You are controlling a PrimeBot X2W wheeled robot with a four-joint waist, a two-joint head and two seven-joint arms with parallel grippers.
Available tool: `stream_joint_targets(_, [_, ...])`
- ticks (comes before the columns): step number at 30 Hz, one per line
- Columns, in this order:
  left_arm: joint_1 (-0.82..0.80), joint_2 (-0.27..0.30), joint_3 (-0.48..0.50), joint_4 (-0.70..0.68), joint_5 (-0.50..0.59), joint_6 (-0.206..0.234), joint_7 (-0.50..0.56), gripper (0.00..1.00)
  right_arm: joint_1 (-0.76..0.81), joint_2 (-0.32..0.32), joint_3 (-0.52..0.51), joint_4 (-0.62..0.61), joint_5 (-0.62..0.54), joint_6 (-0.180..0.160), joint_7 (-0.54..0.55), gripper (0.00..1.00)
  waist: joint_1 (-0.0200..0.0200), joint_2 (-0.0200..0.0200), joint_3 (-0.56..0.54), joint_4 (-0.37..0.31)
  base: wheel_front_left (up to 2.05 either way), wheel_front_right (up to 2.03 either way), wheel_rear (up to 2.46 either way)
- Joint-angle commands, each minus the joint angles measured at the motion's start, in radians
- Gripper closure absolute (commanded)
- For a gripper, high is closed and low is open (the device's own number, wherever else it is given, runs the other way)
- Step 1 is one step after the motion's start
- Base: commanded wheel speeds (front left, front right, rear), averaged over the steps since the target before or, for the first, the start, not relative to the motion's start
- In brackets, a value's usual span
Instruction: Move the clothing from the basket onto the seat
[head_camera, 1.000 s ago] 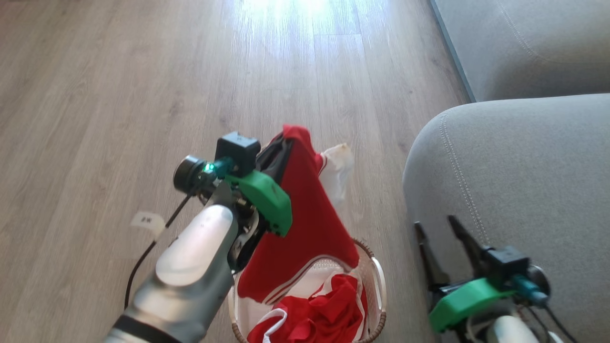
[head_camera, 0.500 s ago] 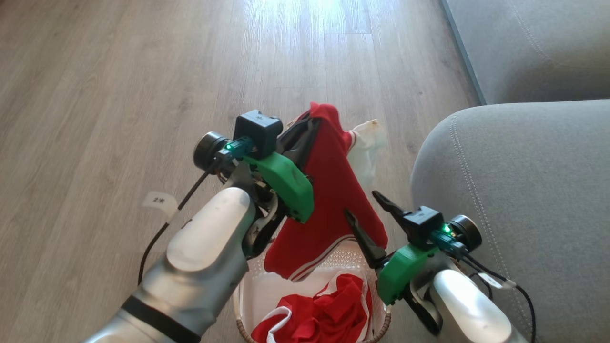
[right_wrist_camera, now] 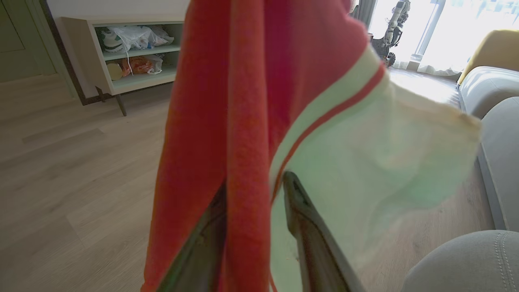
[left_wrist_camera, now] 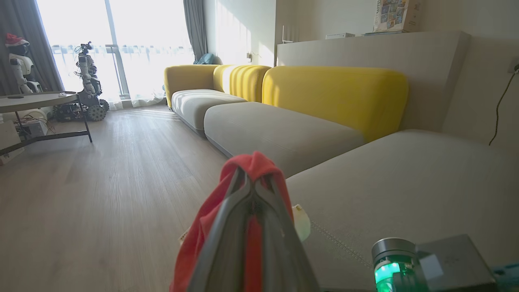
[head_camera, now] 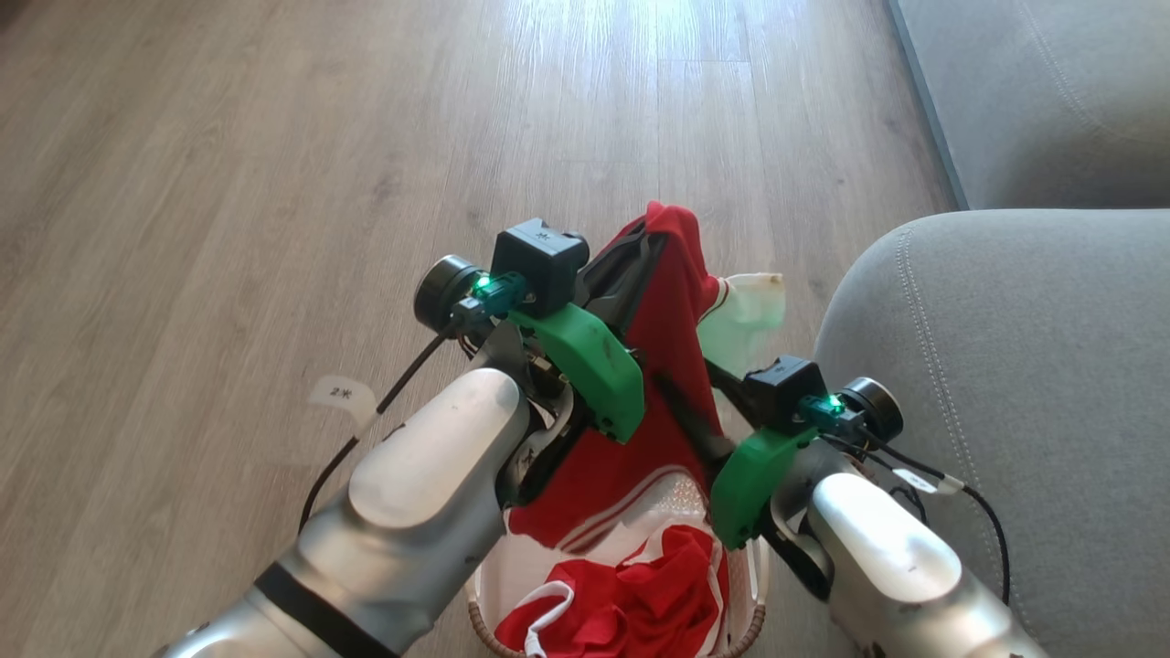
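tag text: "2" plus one blurred character, on small white paper tag [head_camera: 340, 395] fixed to thin black cable [head_camera: 402, 384], near left
box print: colourful printed cardboard box [left_wrist_camera: 395, 15], far right, unreadable

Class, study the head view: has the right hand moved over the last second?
Yes. From in front of the seat, the right hand swung left, away from the seat, to the hanging garment, which it now straddles.
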Motion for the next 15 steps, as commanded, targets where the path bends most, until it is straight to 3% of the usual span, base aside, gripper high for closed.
stream_joint_targets(1, [-0.068,0.011,0.032,-0.028,-0.004,0.007,-0.016,1.0,-0.049,0.008,0.004,-0.024,0.008,0.0,-0.006,0.95,0.0001,0.0,-0.001,0.001,0.0,0.0,0.0])
stream_joint_targets(10, [-0.027,0.027,0.051,0.009,-0.021,0.032,-0.056,1.0,-0.039,0.008,-0.074,-0.065,-0.027,0.0,-0.006,1.0,0.0001,0.0,-0.005,-0.027,0.0,0.0,0.0])
stream_joint_targets(14, [0.002,0.042,0.061,0.031,-0.034,0.035,-0.077,0.48,-0.029,0.008,-0.116,-0.092,-0.058,0.0,-0.006,1.0,0.0001,0.0,-0.005,-0.052,0.0,0.0,0.0])
stream_joint_targets(15, [0.009,0.044,0.063,0.036,-0.037,0.035,-0.083,0.15,-0.027,0.008,-0.129,-0.097,-0.068,0.0,-0.006,1.0,0.0001,0.0,-0.005,-0.058,0.0,0.0,0.0])
